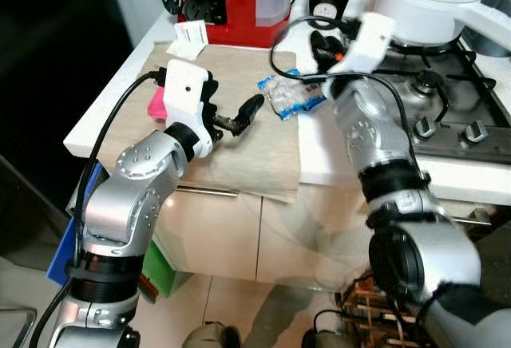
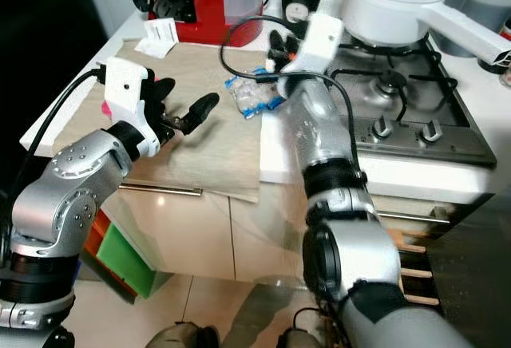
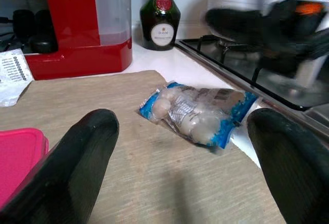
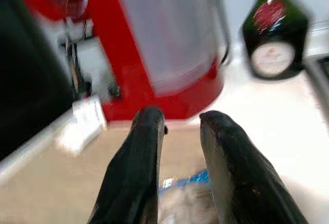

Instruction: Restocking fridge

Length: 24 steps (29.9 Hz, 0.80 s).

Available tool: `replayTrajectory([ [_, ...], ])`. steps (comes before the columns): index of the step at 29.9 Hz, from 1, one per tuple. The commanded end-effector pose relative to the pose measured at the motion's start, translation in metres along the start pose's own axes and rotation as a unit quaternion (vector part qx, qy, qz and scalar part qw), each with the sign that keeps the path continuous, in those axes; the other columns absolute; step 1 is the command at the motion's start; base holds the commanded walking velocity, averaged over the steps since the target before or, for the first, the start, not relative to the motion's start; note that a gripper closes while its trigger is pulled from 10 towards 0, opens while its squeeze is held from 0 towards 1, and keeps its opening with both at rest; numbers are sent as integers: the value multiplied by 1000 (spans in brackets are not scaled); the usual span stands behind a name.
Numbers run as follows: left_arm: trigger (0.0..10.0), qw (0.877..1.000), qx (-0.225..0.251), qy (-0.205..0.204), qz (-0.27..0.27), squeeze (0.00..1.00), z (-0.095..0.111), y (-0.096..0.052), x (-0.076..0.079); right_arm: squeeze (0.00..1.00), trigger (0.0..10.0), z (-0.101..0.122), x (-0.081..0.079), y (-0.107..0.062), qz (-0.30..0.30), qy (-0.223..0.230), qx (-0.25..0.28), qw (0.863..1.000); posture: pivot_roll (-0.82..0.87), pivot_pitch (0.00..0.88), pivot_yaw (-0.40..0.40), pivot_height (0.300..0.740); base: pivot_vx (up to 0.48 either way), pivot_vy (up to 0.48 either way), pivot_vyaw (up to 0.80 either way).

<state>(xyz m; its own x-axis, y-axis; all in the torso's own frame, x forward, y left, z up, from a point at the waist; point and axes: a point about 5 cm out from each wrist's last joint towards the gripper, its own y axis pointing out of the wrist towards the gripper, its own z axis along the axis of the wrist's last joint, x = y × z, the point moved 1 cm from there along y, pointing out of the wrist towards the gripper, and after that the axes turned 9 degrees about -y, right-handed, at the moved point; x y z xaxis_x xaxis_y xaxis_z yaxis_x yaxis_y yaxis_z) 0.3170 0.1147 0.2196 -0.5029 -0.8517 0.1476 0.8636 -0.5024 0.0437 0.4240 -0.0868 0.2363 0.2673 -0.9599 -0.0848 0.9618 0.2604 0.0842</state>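
Left gripper [image 3: 180,167] hovers over the mat [image 1: 239,136], fingers wide apart; the bag [image 1: 294,94] lies on the mat at its 2 o'clock. Right gripper [image 4: 180,131], fingers slightly parted, hangs just above the bag; its wrist view is blurred, bag cut off; a pink box [image 3: 18,157] shows in the left wrist view.

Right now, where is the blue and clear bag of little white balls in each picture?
Left eye view: the bag lies on the beige mat's far right edge, below the right gripper.
Right eye view: upper middle, left of the stove.
Left wrist view: centre, between the two black fingers.
Right wrist view: bottom edge, blurred, between the fingers.
Shared landmark: the red coffee machine behind it.
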Motion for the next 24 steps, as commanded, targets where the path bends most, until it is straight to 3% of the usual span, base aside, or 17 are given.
replayTrajectory([
  [1, 10000, 1000, -3, 1, 0, 0, 1, -4, 1, 0, 10000, -10, -4, 2, 3, -22, -36, 999, 58, 0, 35, 740, 0, 0, 0],
  [4, 10000, 1000, -15, 2, 0, 0, -2, -8, 1, 0, 10000, -23, -11, 2, 20, -51, -91, 994, 70, 0, 32, 740, 0, 0, 0],
  [10, 10000, 1000, -28, 4, -1, 0, -5, -9, 1, 0, 10000, -38, -12, 0, 22, -35, -146, 988, 67, 0, 31, 740, 0, 0, 0],
  [20, 10000, 999, -34, -2, -9, 0, -4, -7, 4, 0, 10000, -61, -7, -10, 31, 82, -214, 973, 44, 0, 27, 740, 0, 0, 0],
  [24, 10000, 999, -34, -4, -9, 0, -4, -6, 4, 0, 10000, -70, -3, -15, 39, 99, -233, 967, 30, 0, 22, 740, 0, 0, 0],
])
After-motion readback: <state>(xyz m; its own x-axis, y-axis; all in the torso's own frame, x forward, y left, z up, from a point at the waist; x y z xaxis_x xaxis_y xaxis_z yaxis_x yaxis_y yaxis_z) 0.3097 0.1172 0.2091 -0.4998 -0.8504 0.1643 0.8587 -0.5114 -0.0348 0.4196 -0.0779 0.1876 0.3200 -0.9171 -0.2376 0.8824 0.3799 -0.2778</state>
